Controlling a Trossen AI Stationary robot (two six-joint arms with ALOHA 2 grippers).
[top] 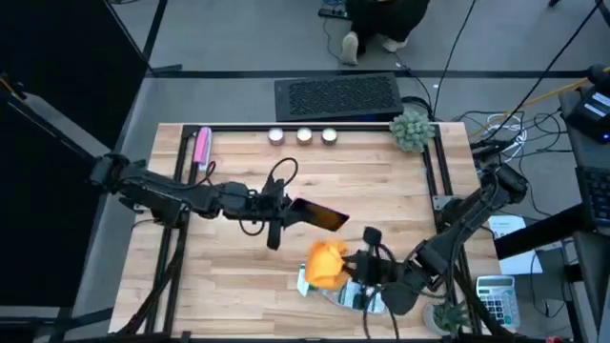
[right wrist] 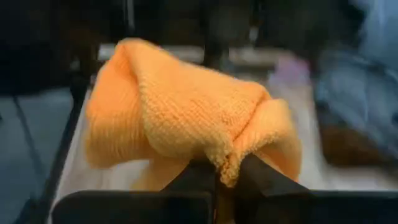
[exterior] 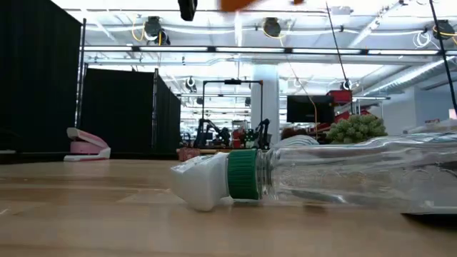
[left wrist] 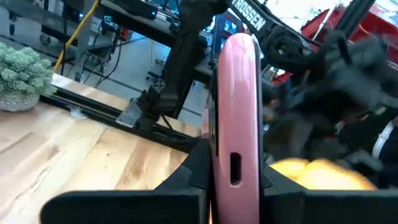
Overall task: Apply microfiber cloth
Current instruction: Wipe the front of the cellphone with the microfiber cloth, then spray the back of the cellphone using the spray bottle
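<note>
Your right gripper (right wrist: 227,177) holds the microfiber cloth (top: 325,264) pinched by one bunched fold, fingers closed tight on the fabric, raised off the table (top: 229,276) at the near centre-right. The cloth hangs and puffs above the pinch in soft rolls; judge it very light, limp and compressible, with a knit surface that grips well but gives no stiffness of its own. Expect it to drape and drag wherever it is pressed, so the pressure will come only from the part nearest the fingers. The present hold on a thick fold looks sound; a thin single edge would likely slip or peel out. Your left gripper (left wrist: 233,180) is clamped on the phone (top: 315,214), a slim device in a pink case, held off the table at centre, just left of and beyond the cloth. In the left wrist view the grip sits on the phone's broad faces; judge that surface smooth and liable to twist under a sideways wipe. A clear plastic bottle (exterior: 314,175) lies on its side below the cloth.
</note>
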